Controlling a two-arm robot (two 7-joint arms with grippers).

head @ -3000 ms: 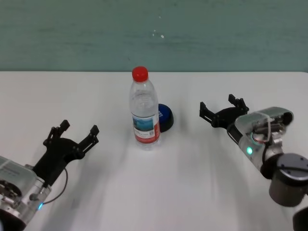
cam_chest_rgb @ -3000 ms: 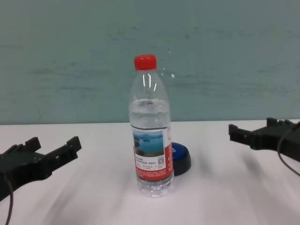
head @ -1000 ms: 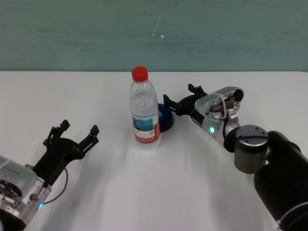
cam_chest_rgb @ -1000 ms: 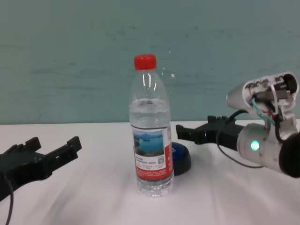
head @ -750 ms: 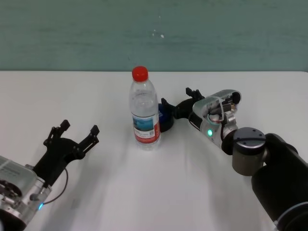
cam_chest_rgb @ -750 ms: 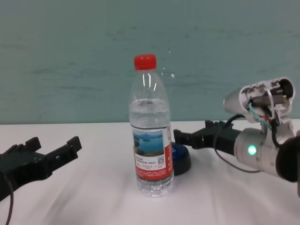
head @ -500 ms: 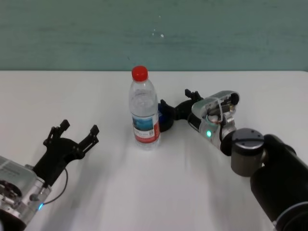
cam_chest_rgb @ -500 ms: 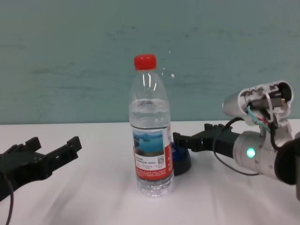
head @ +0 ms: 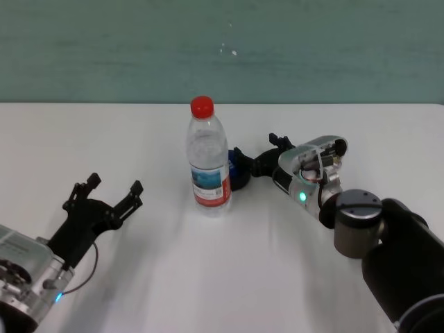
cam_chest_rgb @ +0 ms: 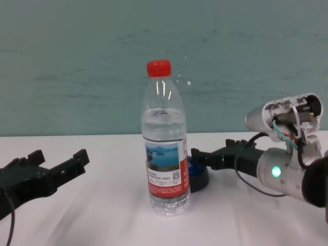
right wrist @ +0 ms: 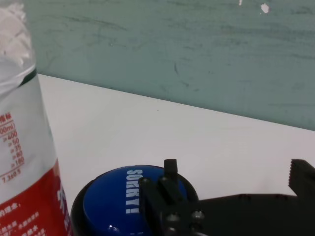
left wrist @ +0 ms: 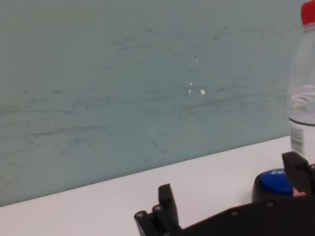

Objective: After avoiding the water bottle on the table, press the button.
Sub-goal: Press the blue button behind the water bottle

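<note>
The table (head: 222, 277) is white and runs back to a teal wall (head: 222, 48). The right arm (head: 388, 250) reaches in from the near right corner toward the table's middle. The left arm (head: 24, 274) sits parked low at the near left, well apart from everything else.

The bottle (head: 207, 159) stands upright near the table's centre, clear, with a red cap (head: 201, 105) and a label (cam_chest_rgb: 166, 171) showing a blue landscape over a red band. It stands free, with nothing gripping it.

The right gripper (head: 257, 154) is past the bottle's right side, its fingers spread and holding nothing. In the right wrist view one finger (right wrist: 170, 189) lies over the near edge of the button's dome, while the other is off to the side, above bare table. Whether that finger actually touches the dome cannot be told.

The left gripper (head: 111, 189) is also spread wide and empty, low over the table to the bottle's left.

The button (right wrist: 128, 199), blue on a black base, sits on the table just behind and to the right of the bottle, close against its foot; from the chest view the bottle hides most of it.
</note>
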